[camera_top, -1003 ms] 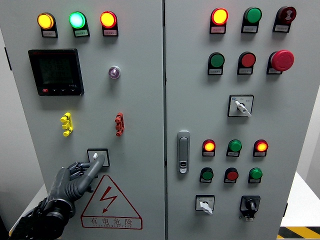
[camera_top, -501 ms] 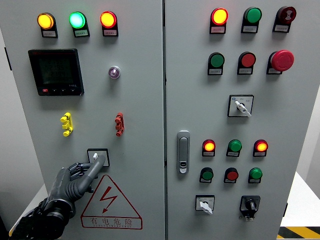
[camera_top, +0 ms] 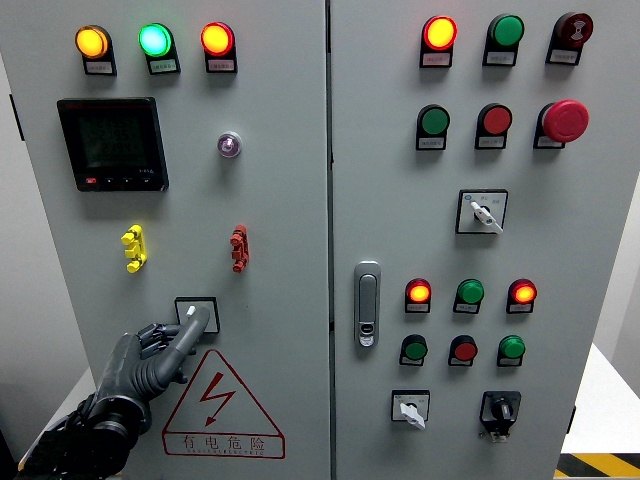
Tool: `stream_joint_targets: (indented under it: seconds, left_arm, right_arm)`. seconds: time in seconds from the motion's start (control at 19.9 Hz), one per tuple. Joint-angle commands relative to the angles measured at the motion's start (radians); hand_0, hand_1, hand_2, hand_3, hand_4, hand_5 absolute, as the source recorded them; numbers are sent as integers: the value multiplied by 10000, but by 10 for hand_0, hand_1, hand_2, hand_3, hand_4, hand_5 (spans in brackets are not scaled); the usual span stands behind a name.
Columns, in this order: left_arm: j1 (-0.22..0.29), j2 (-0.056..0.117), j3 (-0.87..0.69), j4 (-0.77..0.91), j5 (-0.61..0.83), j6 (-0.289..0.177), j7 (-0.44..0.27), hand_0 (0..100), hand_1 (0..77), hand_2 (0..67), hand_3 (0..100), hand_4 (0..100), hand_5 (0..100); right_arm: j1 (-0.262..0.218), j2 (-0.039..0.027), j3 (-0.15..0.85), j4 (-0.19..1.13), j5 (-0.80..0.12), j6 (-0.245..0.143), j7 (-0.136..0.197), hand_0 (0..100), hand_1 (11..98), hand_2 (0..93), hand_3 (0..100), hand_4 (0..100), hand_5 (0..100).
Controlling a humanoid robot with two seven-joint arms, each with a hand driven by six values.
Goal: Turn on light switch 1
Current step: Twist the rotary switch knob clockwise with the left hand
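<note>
Reaching up from the lower left corner, the left robot hand points one extended finger at the light switch, a small square plate with a pale toggle low on the left door of a grey control cabinet; the fingertip lies against the toggle, while the other fingers are curled in toward the palm and grip nothing. The switch sits just above a red-bordered triangular warning sign with a lightning bolt, and below two small levers, a yellow handle to its upper left and a red handle to its upper right. Higher on the same door are a dark display panel, a small round key lock, and a row of three lit indicator lamps, amber, green and red. A metal door handle stands near the inner edge of the right door. That door carries more lamps and push buttons in red and green, a large red mushroom button at the upper right, a white selector knob below it, and two further selectors, one white and one black, near the bottom. The right arm does not show anywhere.
</note>
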Motion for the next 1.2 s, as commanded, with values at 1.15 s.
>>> stream_joint_targets:
  seconds: [1.15]
  left_arm:
    - [-66, 15, 76, 15, 0, -30, 176, 309, 493, 534, 752, 928, 707]
  right_arm:
    - [0, 0, -1, 0, 0, 11, 0, 0, 194, 0, 198, 194, 105]
